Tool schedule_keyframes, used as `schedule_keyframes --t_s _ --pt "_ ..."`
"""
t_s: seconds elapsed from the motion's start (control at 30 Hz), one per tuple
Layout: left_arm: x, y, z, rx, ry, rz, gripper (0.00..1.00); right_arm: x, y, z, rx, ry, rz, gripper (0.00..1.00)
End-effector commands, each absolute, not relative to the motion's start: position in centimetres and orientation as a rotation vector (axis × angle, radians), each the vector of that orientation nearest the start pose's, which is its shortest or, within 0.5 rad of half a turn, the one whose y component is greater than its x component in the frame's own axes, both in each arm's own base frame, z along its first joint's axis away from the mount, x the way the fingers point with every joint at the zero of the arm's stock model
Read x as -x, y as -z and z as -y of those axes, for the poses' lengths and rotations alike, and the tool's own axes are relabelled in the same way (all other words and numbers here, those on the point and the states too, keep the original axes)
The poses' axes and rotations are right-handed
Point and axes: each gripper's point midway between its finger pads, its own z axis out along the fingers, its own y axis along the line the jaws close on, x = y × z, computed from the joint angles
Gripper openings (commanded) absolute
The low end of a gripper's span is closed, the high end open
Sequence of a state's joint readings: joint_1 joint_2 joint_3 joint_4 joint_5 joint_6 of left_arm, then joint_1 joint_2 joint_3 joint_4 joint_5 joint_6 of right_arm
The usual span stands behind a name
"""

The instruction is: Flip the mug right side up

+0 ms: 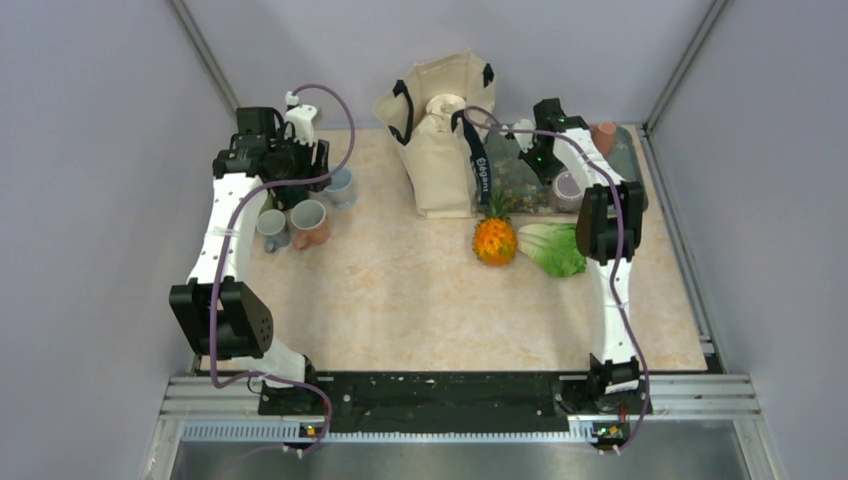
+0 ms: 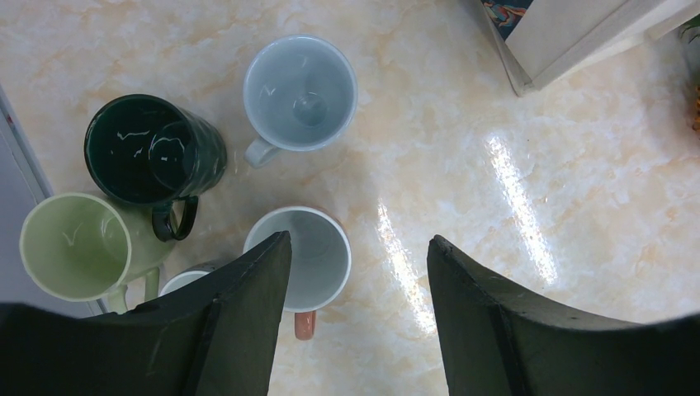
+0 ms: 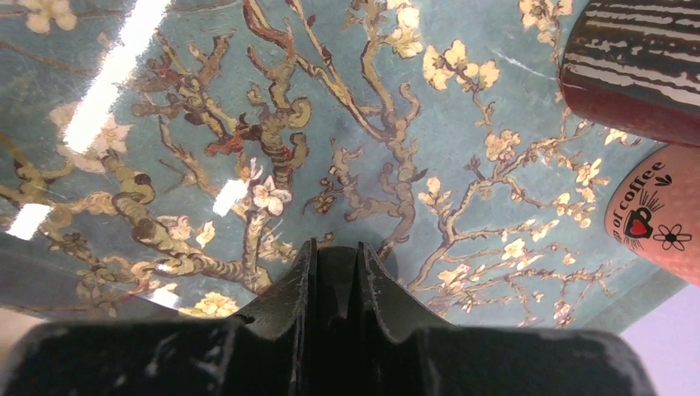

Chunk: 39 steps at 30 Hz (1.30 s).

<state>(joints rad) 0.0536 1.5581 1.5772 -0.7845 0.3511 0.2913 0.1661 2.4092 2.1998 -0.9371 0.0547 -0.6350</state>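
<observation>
Right end effector (image 3: 337,247) clenched, seemingly on something, above the tray (image 3: 248,124).
It may miss or knock the nearby pink mug (image 3: 660,214); left end effector (image 2: 359,239) hangs released.

Small white-rimmed mug (image 2: 183,280) mostly hidden behind a finger (image 2: 239,330) of the left gripper (image 2: 359,239); bag (image 2: 578,33) cut off by top edge; striped mug (image 3: 636,66) and pink mug (image 3: 660,219) cropped at right edge, lettering partly lost; purple cup (image 1: 567,188) half covered by right arm (image 1: 600,225).
</observation>
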Motion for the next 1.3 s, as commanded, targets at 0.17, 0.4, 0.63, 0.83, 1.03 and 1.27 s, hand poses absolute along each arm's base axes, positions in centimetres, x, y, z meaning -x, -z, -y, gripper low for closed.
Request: schedule_keyframes --t_s 0.17,0.4,0.63,0.83,1.03,1.27 --pt "-41.4 -26.9 3.2 -0.467 0.242 -2.176 0.66 -54.3 -18.1 -6.1 0.835 0.253 -2.272 0.00" --pt "-41.3 -26.8 3.7 -0.470 0.279 -2.172 0.67 -53.6 -20.0 -4.6 0.721 0.279 -2.181 0.00" --pt "-41.1 -27.1 5.0 -0.467 0.377 -2.170 0.66 -52.3 -25.6 -5.5 0.571 0.189 -1.995 0.00" --pt "-39.0 -27.6 10.9 -0.588 0.696 -2.148 0.70 -49.4 -29.8 -8.3 0.487 -0.019 -1.875 0.00" --pt "-36.7 -29.7 17.8 -0.740 0.984 -2.058 0.81 -45.3 -33.7 -13.0 0.512 -0.236 -1.737 0.00" --pt "-34.1 -33.0 25.3 -0.899 1.235 -1.937 0.85 -38.6 -40.6 -21.2 0.516 -0.627 -1.462 0.00"
